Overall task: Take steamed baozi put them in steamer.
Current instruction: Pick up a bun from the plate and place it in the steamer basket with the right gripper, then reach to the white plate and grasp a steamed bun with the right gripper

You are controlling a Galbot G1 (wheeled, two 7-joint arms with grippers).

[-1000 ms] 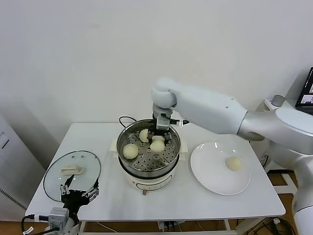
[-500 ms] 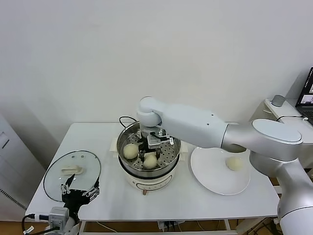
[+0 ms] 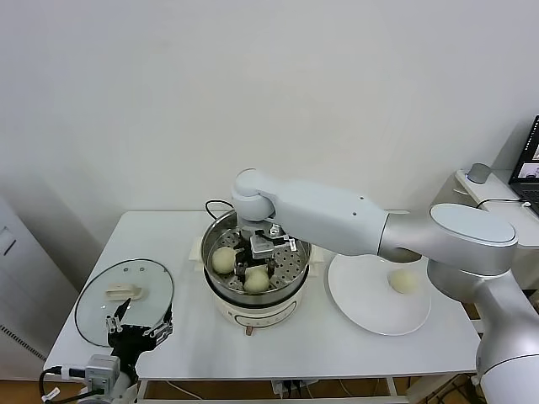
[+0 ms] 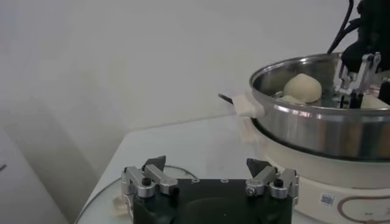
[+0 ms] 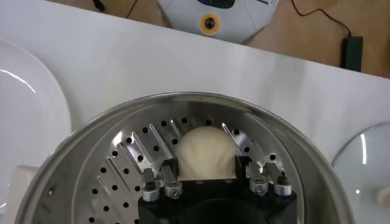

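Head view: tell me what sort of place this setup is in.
Probably an indoor lab or test room staged as a small kitchen corner. A steamer on an electric cooker base, a white plate and a glass lid sit on a plain white table against a bare wall; a laptop stands at the right.

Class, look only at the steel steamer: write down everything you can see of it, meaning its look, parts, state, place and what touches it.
The steamer is a round, shiny steel basket with a perforated floor, sitting upright on a white cooker base at mid-table, lid off. A black cord runs behind it. At least two cream buns lie inside. The right gripper reaches into it with a bun between its fingers. The white plate lies to its right, apart from it.
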